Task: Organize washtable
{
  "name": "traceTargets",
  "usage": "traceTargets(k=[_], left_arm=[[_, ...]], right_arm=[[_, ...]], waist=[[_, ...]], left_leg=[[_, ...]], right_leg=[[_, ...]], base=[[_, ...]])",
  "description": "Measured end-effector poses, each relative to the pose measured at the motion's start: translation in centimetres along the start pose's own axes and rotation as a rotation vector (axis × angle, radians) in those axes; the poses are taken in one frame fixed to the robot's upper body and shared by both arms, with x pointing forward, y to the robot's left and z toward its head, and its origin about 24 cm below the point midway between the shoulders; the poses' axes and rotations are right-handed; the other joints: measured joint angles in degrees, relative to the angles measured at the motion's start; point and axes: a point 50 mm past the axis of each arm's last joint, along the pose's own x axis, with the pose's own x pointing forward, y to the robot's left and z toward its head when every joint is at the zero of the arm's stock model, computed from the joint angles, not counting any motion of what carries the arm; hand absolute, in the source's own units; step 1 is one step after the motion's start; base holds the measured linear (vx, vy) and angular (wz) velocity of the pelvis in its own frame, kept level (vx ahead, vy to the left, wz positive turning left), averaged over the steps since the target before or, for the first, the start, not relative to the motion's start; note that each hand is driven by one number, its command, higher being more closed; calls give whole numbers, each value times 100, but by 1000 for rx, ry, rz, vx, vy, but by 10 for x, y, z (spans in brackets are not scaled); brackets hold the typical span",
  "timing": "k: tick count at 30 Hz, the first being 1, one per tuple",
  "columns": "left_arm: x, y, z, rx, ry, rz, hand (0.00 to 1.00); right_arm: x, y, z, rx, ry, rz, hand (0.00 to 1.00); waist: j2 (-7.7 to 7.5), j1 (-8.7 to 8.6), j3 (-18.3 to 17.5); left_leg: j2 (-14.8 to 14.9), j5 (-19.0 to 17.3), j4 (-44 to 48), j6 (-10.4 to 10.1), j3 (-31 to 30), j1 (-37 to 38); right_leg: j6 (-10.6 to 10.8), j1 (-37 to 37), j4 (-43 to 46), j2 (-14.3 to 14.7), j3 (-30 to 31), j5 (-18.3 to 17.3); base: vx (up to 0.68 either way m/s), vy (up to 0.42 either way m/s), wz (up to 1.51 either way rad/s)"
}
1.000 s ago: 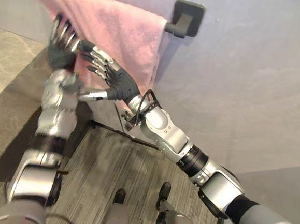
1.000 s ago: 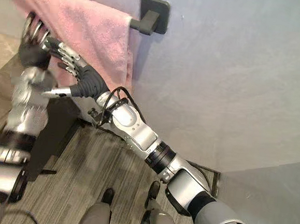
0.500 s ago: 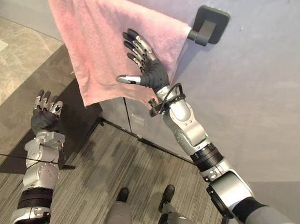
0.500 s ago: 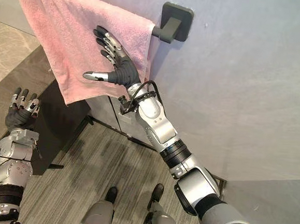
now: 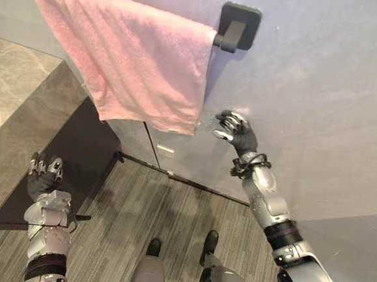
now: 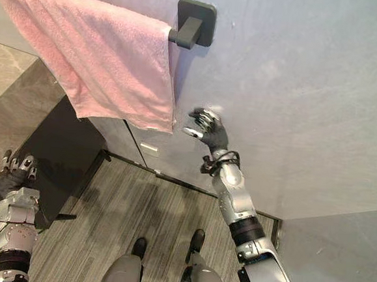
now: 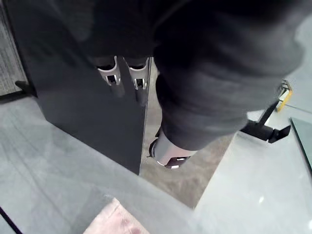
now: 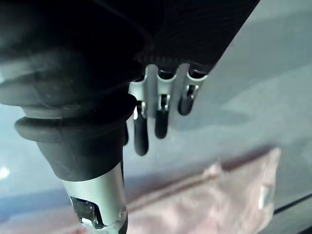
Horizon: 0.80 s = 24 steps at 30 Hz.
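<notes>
**Towel on rail, both hands free**

Pink towel (image 5: 136, 58) is draped over the wall rail, its right edge hard up to the rail bracket (image 5: 238, 22). It hangs flat against the wall (image 5: 323, 93), above the dark cabinet front (image 5: 77, 145) and the grey counter (image 5: 16, 88). Nothing else touches it.

Right hand (image 5: 238, 133) is raised near the wall, just beside the towel's lower right corner but apart from it. Its fingers are loose and slightly bent, gripping nothing. The right wrist view agrees: fingers hang relaxed, with pink cloth past them. Left hand (image 5: 42, 180) is low by the cabinet front, well apart from the towel, fingers straight and empty.

Risks, judged from here:
- The right hand sits close to the free corner, so a sweep towards it could snag the cloth and drag it along or off the rail
- The fingers are near the wall, so a forward move could scrape it
- The towel's lower edge looks slanted and may hang uneven. More weight on one side could let it creep off. How much cloth hangs behind the rail is hidden, so I cannot tell the balance

Orientation: the towel's long axis runs along the rail, from the upper left of the head views across to the bracket. The drape points down towards the floor (image 5: 144, 209), with the lowest corner at the bracket end
</notes>
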Motion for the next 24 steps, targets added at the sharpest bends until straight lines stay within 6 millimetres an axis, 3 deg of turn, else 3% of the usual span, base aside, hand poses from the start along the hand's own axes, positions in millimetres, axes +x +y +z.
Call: traceTargets(k=[7, 11, 12, 14, 16, 19, 22, 24], left_arm=[[-23, 48, -5, -36, -11, 196, 0], [-53, 76, -29, 16, 76, 321, 0], [-73, 90, -45, 46, 143, 386, 0], [-92, 97, -63, 88, 225, 421, 0], [-123, 97, -95, 129, 360, 451, 0], [-146, 83, -127, 120, 483, 430, 0], [-163, 69, -152, 137, 613, 371, 0], [-165, 60, -160, 141, 644, 342, 0]], right_arm=[[-63, -73, -30, 15, 107, -336, 0], [-106, -105, -42, 4, 155, -564, 0], [-127, -117, -53, 12, 195, -658, 0], [-152, -127, -69, 38, 265, -768, 0], [-191, -132, -91, 99, 355, -909, 0], [-222, -124, -108, 232, 388, -1015, 0], [-240, -109, -122, 338, 418, -1061, 0], [-236, -100, -127, 374, 428, -1027, 0]], waist=[[139, -72, -256], [196, -193, -463], [235, -300, -493], [254, -309, -547], [302, -309, -633], [336, -329, -666], [327, -384, -782], [304, -499, -797]], left_leg=[[-12, -13, -122, 16, 75, 177], [-15, -34, -227, 33, 190, 295], [-13, -71, -250, 69, 231, 409], [-3, -89, -334, 78, 374, 576], [9, -112, -410, 107, 552, 741], [48, -183, -418, 137, 751, 934], [99, -266, -416, 140, 958, 1089], [114, -273, -443, 139, 1055, 1148]], right_leg=[[116, 123, -21, -21, 47, -87], [142, 154, -24, -18, 120, -118], [168, 243, -24, -14, 182, -145], [173, 308, -24, 7, 271, -161], [156, 349, -24, 22, 423, -181], [165, 455, -23, 57, 562, -192], [155, 523, -23, 117, 687, -210], [154, 521, -23, 137, 713, -211]], base=[[11, 49, -4], [22, 46, -14], [23, 31, -14], [42, 40, -31], [54, 42, -40], [36, 37, -33], [27, 29, -31], [21, 16, -30]])
